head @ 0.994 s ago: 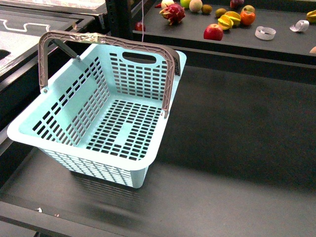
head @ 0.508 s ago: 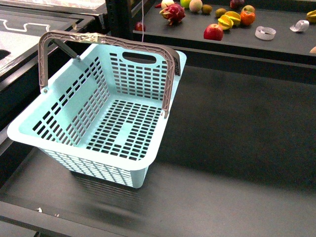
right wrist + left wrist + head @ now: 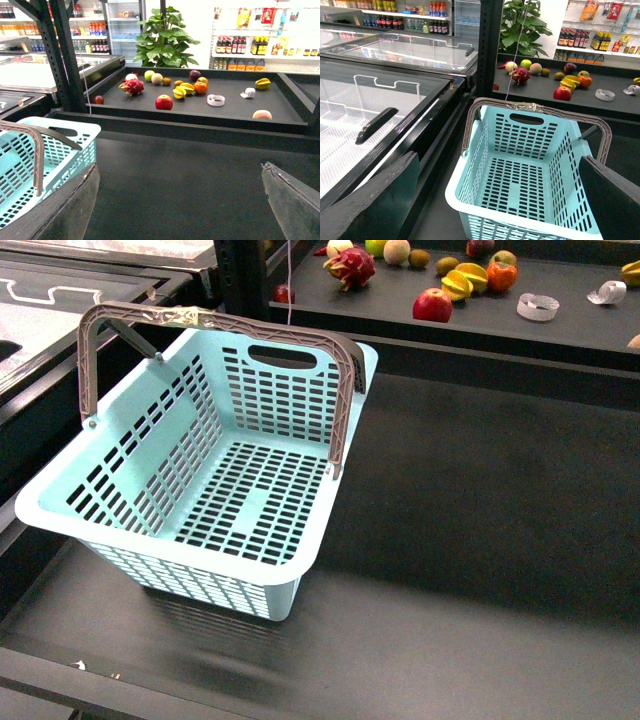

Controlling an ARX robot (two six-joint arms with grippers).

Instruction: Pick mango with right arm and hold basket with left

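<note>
The left gripper (image 3: 497, 157) stood wide open and empty, its two black fingers (image 3: 380, 200) splayed to either side of the basket (image 3: 150, 537) and touching nothing. The basket lay just ahead of and below that gap, on the robot's left part of the dark table (image 3: 480, 540). Its long axis ran from near left to far right, so one short end faced the robot. It was empty, and its grey-brown handles (image 3: 215, 320) stood raised together over the far half.

The right gripper (image 3: 180, 166) was likewise spread wide with nothing between its fingers, hanging over bare table beside the basket's far corner.

Beyond a low step lay the rear table (image 3: 560, 335) with the fruit. A dragon fruit (image 3: 350, 267), a red apple (image 3: 432, 306), cut yellow-orange wedges (image 3: 466, 282) and a round orange fruit (image 3: 501, 276) sat in a loose group.

What looked to be the mango (image 3: 262, 114), a pale orange oval, lay apart from them near that table's front edge, at the robot's far right. Its long axis ran roughly along that edge. It was well apart from the right gripper, far ahead of it, and untouched.
</note>
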